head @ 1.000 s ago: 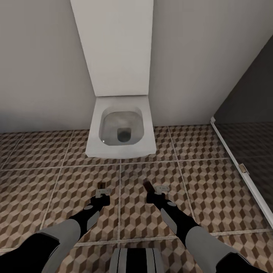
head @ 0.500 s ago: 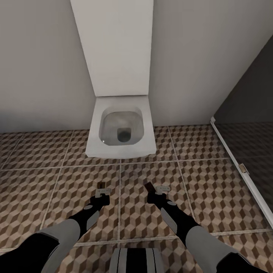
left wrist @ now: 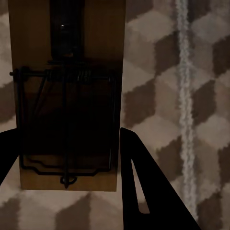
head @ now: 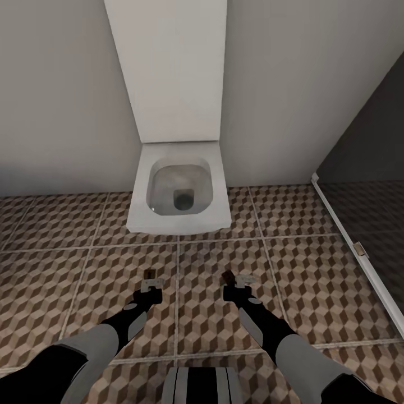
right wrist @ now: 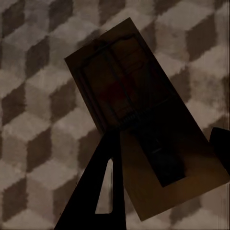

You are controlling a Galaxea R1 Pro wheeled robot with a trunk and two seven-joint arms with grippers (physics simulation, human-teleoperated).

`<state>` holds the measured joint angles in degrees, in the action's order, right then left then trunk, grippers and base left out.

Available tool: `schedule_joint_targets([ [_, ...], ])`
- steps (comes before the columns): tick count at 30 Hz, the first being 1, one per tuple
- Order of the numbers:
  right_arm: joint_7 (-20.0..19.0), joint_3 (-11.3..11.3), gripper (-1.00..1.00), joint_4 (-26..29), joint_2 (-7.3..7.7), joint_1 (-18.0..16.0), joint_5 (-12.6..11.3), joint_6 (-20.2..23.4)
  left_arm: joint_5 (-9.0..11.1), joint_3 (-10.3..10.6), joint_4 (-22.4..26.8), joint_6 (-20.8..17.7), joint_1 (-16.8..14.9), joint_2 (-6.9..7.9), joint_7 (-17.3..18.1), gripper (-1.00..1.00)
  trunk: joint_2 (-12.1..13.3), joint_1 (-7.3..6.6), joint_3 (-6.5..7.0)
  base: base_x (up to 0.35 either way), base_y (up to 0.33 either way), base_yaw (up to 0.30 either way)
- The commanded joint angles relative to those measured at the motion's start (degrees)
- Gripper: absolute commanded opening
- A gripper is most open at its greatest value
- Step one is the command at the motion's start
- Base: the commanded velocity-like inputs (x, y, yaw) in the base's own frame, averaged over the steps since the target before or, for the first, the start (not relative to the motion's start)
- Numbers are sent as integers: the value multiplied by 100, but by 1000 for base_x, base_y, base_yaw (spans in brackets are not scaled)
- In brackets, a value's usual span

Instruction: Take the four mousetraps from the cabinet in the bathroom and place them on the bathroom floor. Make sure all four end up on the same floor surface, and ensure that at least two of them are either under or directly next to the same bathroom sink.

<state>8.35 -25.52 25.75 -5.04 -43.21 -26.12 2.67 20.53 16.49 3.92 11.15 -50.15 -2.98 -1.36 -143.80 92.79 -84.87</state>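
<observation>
Low in the frame, each tool grips a trap over the floor (head: 314,280): left tool (head: 150,279) its trap (left wrist: 67,96), right tool (head: 234,279) its trap (right wrist: 143,120), below the toilet (head: 177,191).

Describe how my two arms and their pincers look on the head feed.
Both arms are matte black with light grey shell panels. Left pincer and right pincer sit on small pale grey metal brackets, and their fingers are flat black wedges with a narrow slot.

No text, label, brand, number or sign can be read on anything here.
</observation>
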Motion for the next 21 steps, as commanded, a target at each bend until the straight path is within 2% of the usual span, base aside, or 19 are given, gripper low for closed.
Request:
schedule_joint_targets([
  [1, 69, -49, -100, 11, 7, -3, -36, 38, 22, 49, -6, 19, -3, -1, -31, -100, -1, -1, -3, 0, 0, 0],
  [7, 114, -49, -100, 16, 18, -3, 114, 324, 22, 52, -5, 19, -3, -1, -31, -100, -1, -1, -3, 0, 0, 0],
  [12, 121, -42, -100, 15, 20, -3, 249, 378, 22, 51, -5, 19, -3, -1, -31, -100, -1, -1, -3, 0, 0, 0],
  [21, 247, -40, -100, 10, 20, -4, 297, 433, 22, 50, -5, 19, -3, -1, -31, -100, -1, -1, -3, 0, 0, 0],
])
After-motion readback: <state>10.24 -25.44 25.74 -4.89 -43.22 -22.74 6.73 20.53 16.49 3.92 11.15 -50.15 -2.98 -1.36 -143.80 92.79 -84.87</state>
